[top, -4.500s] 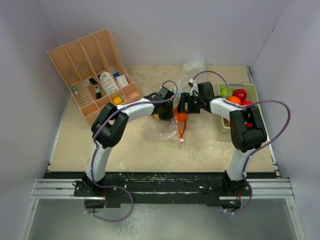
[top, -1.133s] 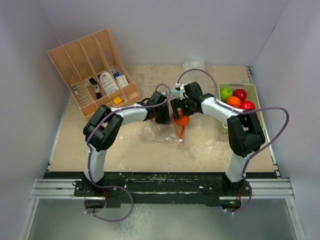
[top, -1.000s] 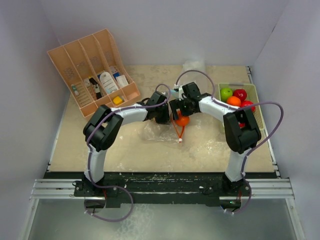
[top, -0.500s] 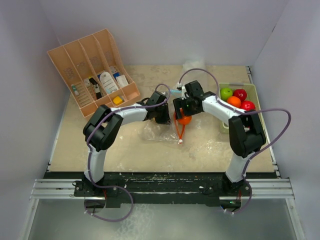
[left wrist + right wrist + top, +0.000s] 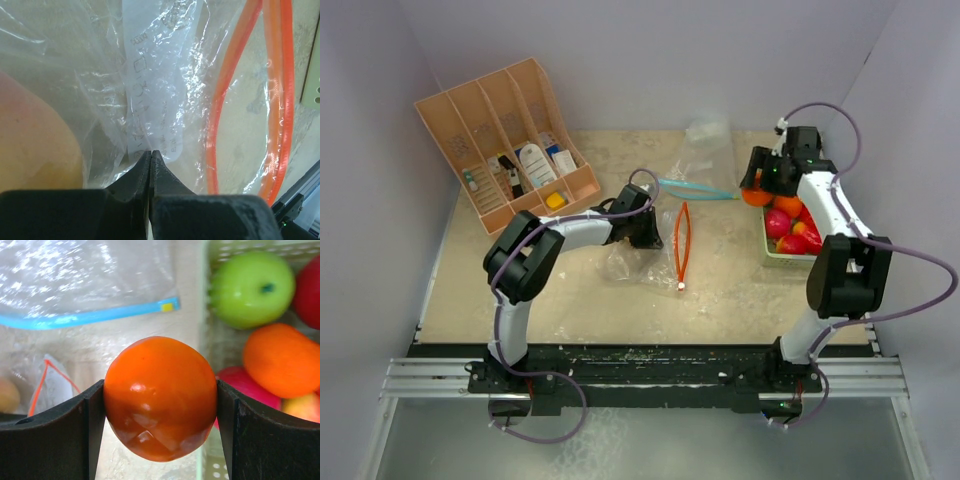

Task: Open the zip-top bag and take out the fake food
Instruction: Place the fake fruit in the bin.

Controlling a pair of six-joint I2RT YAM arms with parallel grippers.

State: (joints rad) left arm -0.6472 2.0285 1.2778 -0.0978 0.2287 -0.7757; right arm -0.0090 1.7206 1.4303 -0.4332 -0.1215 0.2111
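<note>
Clamps a glossy orange fruit [image 5: 160, 400] between the right fingers [image 5: 757, 187], both inner faces tight against its sides. Holds it over the left wall of a pale green tray [image 5: 790, 261] lying to the right of those fingers. Finds in that tray a green fruit [image 5: 252, 287], another orange one and several red ones. Finds a second bag [image 5: 85, 275] with a blue zip ahead and to the left of the same fingers.

Pinches the clear film of the zip-top bag [image 5: 150, 75] with the left fingers [image 5: 150, 159], tips pressed together on the plastic. Shows a yellow-orange fruit [image 5: 35, 150] inside that bag, just left of the pinching tips, behind the film. Shows two orange zip strips [image 5: 277, 100] to the right of the tips, parted from each other, with the bag lying on the worktop [image 5: 570, 300].
</note>
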